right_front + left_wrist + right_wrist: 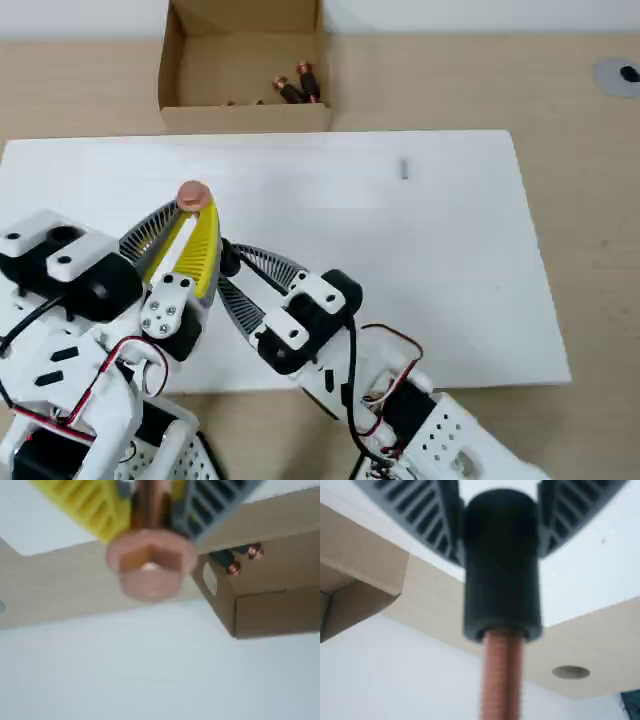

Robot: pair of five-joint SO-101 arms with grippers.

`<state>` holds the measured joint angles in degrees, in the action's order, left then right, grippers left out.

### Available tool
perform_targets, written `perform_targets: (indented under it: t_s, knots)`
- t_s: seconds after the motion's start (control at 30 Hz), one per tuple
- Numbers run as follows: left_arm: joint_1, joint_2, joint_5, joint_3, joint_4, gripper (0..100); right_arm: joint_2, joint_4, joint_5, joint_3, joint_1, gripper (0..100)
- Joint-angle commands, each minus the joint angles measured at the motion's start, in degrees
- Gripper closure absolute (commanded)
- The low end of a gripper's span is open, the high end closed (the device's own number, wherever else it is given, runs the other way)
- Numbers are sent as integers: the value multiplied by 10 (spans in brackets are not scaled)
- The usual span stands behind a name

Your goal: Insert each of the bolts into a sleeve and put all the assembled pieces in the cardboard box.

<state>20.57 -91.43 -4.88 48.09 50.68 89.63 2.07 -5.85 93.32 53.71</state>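
Cardboard box (243, 118) stood at the 12 o'clock edge of a white board (420, 270) that covered much of the wooden table (590, 200), its near wall against the board's far edge. Inside it, toward its 4 o'clock corner, lay a few assembled pieces (298, 85), copper heads on dark sleeves. A small grey mark (404, 168) sat on the board at about 1 o'clock from the board's middle, well apart from both arms. A round grey grommet (620, 75) sat in the tabletop far out at 2 o'clock.

Both arms stood at the 6 o'clock side, their grippers over the board's 8 o'clock part. The left gripper (190, 208), one finger yellow and one grey, was clenched on the shank of a copper bolt (150, 565) just behind its hexagonal head. In the high view that head showed just past the fingertips, pointing to 12 o'clock. The right gripper (228, 268) sat just beside the left one, at 4 o'clock from it, and was clamped around a black sleeve (502, 560). In the right wrist view the bolt's threaded shank ran out of the sleeve's open end, so the bolt was at least partly inside. How deep it sat could not be told. The joined pair hung between the two grippers, well apart from the box, which lay at about 1 o'clock from them.
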Motion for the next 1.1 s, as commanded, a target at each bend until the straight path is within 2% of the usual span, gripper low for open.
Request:
perform_targets:
  t_s: [0.0, 0.23, 0.43, 0.63, 0.7, 0.8, 0.9, 1.07]
  knots:
    - [11, 1, -2, -4, 26, 992, 3, -14, 1, -7, -11, 989]
    - [30, 1, 37, -4, 69, 992, 3, -14, 1, -7, -11, 989]
    - [28, 1, 36, -11, 71, 992, 3, -14, 1, -7, -12, 989]
    - [41, 3, 33, -54, 128, 989, 3, -15, 0, -9, -21, 989]
    - [31, 2, 33, -62, 140, 957, 3, -15, 0, -9, -32, 989]
    - [-1, 2, 45, -78, 152, 858, 3, -13, 0, -9, -45, 989]
    - [-54, 7, 98, -99, 167, 782, 3, -12, 0, -9, -45, 989]
    - [-82, 7, 94, -113, 191, 764, 3, -11, 0, -9, -45, 989]
